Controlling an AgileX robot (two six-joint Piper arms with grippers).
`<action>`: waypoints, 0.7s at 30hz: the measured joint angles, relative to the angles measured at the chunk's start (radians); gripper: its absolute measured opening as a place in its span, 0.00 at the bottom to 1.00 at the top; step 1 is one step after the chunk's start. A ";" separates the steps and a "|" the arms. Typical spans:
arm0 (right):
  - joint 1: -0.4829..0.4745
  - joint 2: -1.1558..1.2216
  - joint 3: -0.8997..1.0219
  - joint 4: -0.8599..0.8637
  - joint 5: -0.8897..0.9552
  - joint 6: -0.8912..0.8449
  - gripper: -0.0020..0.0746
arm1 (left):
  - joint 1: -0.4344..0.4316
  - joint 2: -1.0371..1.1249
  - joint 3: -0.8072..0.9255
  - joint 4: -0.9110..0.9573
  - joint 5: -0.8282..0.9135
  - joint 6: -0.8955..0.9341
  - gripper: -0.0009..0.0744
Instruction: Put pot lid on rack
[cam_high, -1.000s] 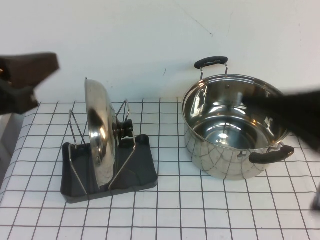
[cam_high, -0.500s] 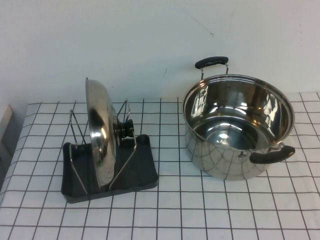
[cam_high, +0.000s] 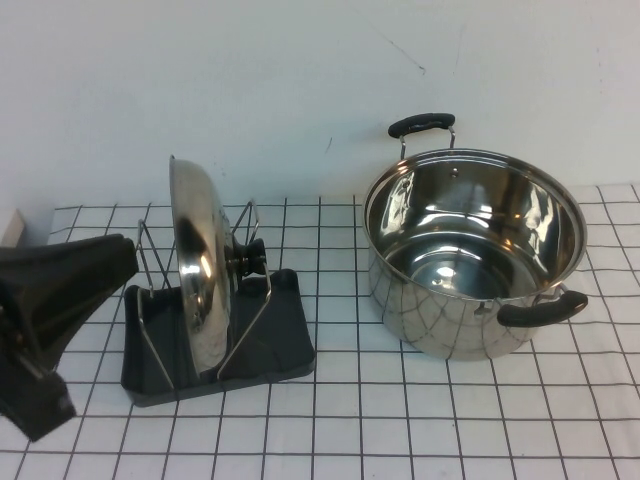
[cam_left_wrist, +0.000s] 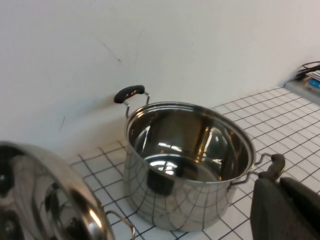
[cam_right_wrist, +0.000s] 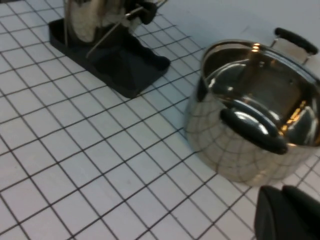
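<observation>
The pot lid (cam_high: 195, 270), shiny steel with a black knob (cam_high: 250, 258), stands on edge between the wire uprights of the black rack (cam_high: 285, 350). My left gripper (cam_high: 110, 265) is at the table's left edge, just left of the rack, shut and empty, not touching the lid. In the left wrist view the gripper (cam_left_wrist: 281, 186) has its fingers together, with the lid (cam_left_wrist: 45, 200) close by. My right gripper (cam_right_wrist: 281, 194) is shut and empty over the tiles near the pot. It is outside the high view.
A deep steel pot (cam_high: 470, 250) with two black handles stands open on the right of the checked cloth; it also shows in the left wrist view (cam_left_wrist: 185, 160) and the right wrist view (cam_right_wrist: 255, 130). A white wall runs behind the table.
Both arms left the high view half a second ago. Now the left arm has come back in at the lower left beside the rack. Lid, rack and pot have not moved.
</observation>
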 joint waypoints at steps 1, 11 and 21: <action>0.000 -0.005 0.035 0.013 -0.035 0.000 0.02 | 0.000 -0.018 0.000 0.000 -0.004 -0.008 0.01; 0.000 -0.007 0.242 0.041 -0.185 -0.003 0.02 | 0.000 -0.198 0.000 0.000 -0.011 -0.037 0.01; 0.000 -0.007 0.242 0.042 -0.196 -0.003 0.02 | -0.002 -0.213 0.000 0.000 -0.065 -0.039 0.01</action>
